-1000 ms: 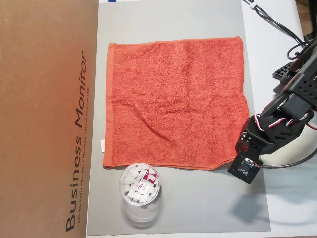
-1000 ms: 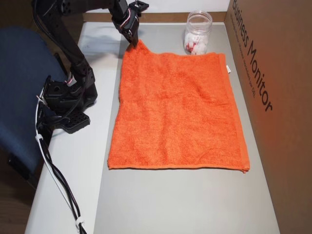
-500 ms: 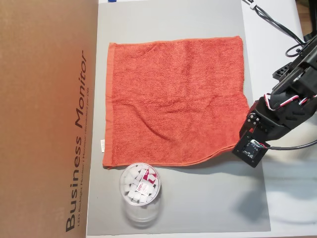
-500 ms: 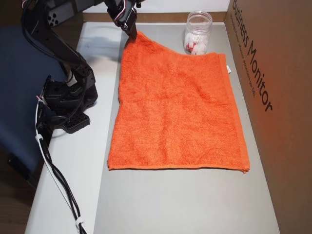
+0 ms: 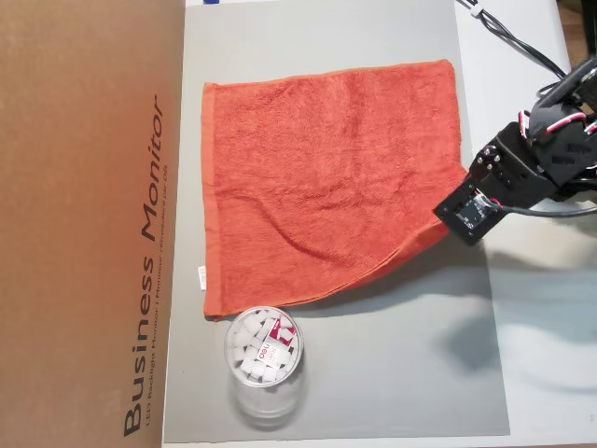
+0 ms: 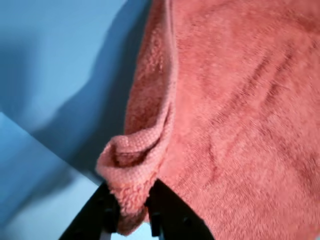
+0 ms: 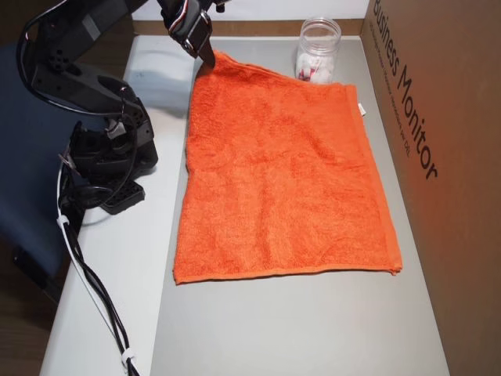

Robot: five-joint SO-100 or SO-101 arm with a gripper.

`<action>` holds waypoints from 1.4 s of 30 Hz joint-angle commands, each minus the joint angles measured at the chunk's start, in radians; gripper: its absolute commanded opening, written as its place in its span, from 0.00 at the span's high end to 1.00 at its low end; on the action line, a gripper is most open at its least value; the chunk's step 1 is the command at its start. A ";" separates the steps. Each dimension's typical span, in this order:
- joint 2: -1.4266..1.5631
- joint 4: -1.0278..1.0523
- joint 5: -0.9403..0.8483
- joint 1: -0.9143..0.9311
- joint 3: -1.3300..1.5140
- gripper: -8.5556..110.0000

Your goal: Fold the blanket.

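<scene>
1. The black two-finger gripper (image 6: 131,215) is clamped on a bunched corner of the orange-red terry-cloth blanket (image 6: 235,125).
2. That corner hangs lifted; the rest of the blanket (image 5: 326,182) lies flat on the grey mat (image 5: 392,373).
3. Both views from above show its small white tag (image 5: 201,274), beside the brown cardboard box (image 5: 89,224) and near the clear plastic jar (image 5: 264,355).
</scene>
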 commanded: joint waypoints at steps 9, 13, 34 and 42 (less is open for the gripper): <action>0.061 -0.002 -0.006 0.123 -0.058 0.93; 0.048 -0.002 -0.006 0.169 -0.109 0.93; 0.044 -0.133 -0.008 0.486 -0.193 0.93; -0.041 -0.236 -0.006 0.543 -0.235 0.93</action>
